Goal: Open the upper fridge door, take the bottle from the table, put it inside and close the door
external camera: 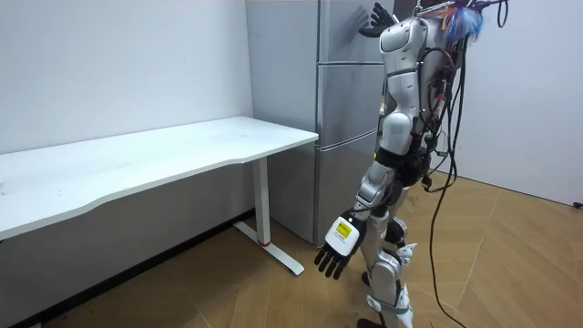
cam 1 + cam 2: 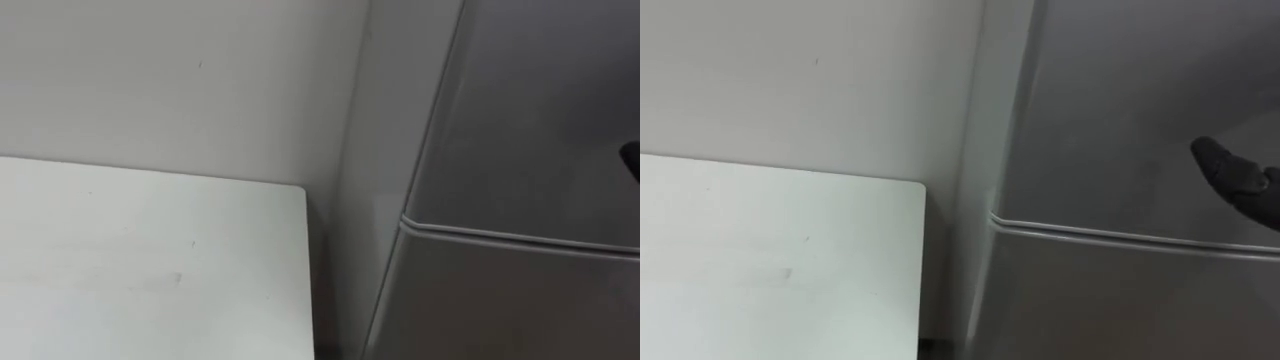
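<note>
Grey and smooth-fronted, the fridge [image 1: 346, 100] stands against the wall [image 2: 180, 80] with the robot right in front of it, facing its doors. All three doors are closed. In the eye views a pale seam [image 2: 1090, 233] runs across the front between the upper door [image 2: 1110, 110] and the door below it.

The right hand [image 1: 376, 20] is raised high in front of the upper door. In the room view its fingers are splayed and straight, with nothing in them. In the right eye view a dark fingertip of that hand [image 2: 1235, 180] comes in from the right edge and lies over the upper door, just above the seam. Whether it touches the metal cannot be told.

The left hand [image 1: 333, 257] hangs low beside the robot's thigh, well apart from the fridge. Its fingers are loose, point down towards the wooden floor [image 1: 273, 292] and hold nothing.

A white desk [image 1: 164, 150] stands on the robot's left, its end just beside the fridge's side with a narrow dark gap between them. Its far corner [image 2: 300, 190] shows in the eye views.

Where the bottle is cannot be told.
</note>
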### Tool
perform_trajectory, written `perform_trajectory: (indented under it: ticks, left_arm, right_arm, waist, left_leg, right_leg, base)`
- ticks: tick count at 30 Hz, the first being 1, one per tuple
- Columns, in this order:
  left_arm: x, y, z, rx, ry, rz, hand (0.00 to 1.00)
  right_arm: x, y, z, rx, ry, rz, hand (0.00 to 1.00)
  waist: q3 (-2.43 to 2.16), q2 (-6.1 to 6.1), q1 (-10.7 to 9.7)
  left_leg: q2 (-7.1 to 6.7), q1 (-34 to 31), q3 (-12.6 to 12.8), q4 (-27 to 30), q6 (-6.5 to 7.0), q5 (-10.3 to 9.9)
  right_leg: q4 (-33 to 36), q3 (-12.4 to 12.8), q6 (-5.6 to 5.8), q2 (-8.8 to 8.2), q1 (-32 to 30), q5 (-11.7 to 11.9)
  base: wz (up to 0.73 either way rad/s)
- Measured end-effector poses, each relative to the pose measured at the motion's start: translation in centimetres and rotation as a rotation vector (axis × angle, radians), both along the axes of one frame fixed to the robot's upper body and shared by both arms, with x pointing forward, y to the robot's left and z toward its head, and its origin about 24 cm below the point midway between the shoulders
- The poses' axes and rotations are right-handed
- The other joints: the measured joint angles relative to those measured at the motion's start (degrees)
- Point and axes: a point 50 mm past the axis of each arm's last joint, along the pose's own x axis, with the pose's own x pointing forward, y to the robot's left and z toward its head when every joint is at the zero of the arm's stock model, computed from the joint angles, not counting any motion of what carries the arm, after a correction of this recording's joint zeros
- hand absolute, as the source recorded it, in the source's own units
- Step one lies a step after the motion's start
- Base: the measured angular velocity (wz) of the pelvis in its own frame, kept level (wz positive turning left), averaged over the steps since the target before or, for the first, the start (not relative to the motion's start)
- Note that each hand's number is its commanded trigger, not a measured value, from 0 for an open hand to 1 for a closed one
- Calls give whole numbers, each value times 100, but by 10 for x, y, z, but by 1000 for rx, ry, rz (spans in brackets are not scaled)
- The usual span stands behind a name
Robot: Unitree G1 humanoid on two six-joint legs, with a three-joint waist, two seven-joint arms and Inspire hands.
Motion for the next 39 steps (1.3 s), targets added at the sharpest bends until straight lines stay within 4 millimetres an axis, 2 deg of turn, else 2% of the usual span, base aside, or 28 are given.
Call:
perform_trajectory:
  ticks: [6, 9, 11, 17, 21, 22, 23, 25, 29, 31, 36, 38, 39]
  left_arm:
    - [-1, 2, 1, 10, -2, 22, 0]
    - [2, 4, 3, 23, -18, 19, 0]
    - [2, 6, 4, 28, -26, 16, 0]
    - [3, 5, 4, 22, -24, 41, 0]
    - [4, 5, 4, 18, -30, 52, 0]
    - [6, 6, 4, 19, -34, 52, 0]
    - [7, 6, 5, 21, -41, 49, 0]
    - [9, 5, 6, 23, -55, 47, 0]
    - [17, 5, 7, 26, -71, 43, 0]
    - [17, 6, 7, 24, -71, 46, 0]
    - [22, 7, 8, 7, -101, 60, 0]
    - [28, 3, 6, -17, -109, 53, 0]
    - [27, 2, 6, -21, -106, 53, 0]
  right_arm:
    - [-12, -26, -3, 124, -27, -166, 0]
    - [-20, -45, -13, 217, -22, -283, 0]
    - [-28, -57, -24, 266, 9, -378, 0]
    - [-51, -87, -57, 404, 95, -620, 0]
    - [-58, -93, -68, 518, 89, -689, 0]
    - [-61, -97, -76, 567, 97, -723, 0]
    - [-67, -100, -84, 609, 109, -770, 0]
    - [-74, -102, -98, 684, 123, -827, 0]
    - [-87, -102, -128, 809, 194, -912, 0]
    - [-92, -100, -141, 874, 216, -933, 0]
    - [-112, -87, -196, 1043, 372, -1024, 0]
    - [-122, -74, -226, 1103, 487, -1047, 0]
    - [-125, -70, -233, 1117, 517, -1047, 0]
  waist:
    - [-28, 36, -144]
    - [-36, 13, -193]
    - [-28, -22, -304]
    - [-4, -18, -383]
    - [25, 29, -458]
    - [13, 61, -478]
    - [27, 44, -467]
    - [9, 82, -467]
    - [4, 166, -475]
    - [18, 184, -479]
    - [15, 191, -445]
    - [11, 210, -425]
    - [8, 215, -428]
  left_leg:
    - [1, -39, -83, -5, 0, 1]
    - [-1, -41, -91, -3, 0, 1]
    - [-13, -48, -150, -2, 0, 1]
    - [-2, -33, -146, -15, -2, -1]
    - [-3, -36, -132, -28, -2, -1]
    - [-2, -38, -130, -28, -2, -1]
    - [-2, -44, -138, -35, -2, -1]
    - [-4, -73, -142, -39, -2, -1]
    - [-4, -111, -148, -20, -1, 1]
    - [-6, -107, -148, -10, -1, 1]
    - [-6, -86, -148, 2, -3, 4]
    - [-11, -83, -144, 3, -3, 4]
    - [-12, -77, -142, 4, -3, 4]
  right_leg:
    - [-22, -95, 4, -31, 1, -12]
    - [-14, -114, 7, -33, 3, -36]
    - [-1, -138, 17, -42, 22, -86]
    - [-21, -158, 16, -27, 29, -89]
    - [-23, -166, 17, -29, 17, -90]
    - [-28, -168, 15, -29, 16, -91]
    - [-24, -174, 14, -32, 16, -100]
    - [-19, -174, 16, -32, -15, -108]
    - [-12, -177, 16, -34, -40, -110]
    - [-29, -177, 21, -35, -22, -116]
    - [-25, -142, 19, -43, -5, -141]
    - [-23, -108, 25, -35, -9, -147]
    - [-23, -94, 25, -34, -7, -147]
  base:
    - [6]
    - [5]
    - [15]
    - [1]
    - [0]
    - [0]
    - [0]
    - [0]
    - [0]
    - [0]
    - [0]
    - [0]
    - [-3]
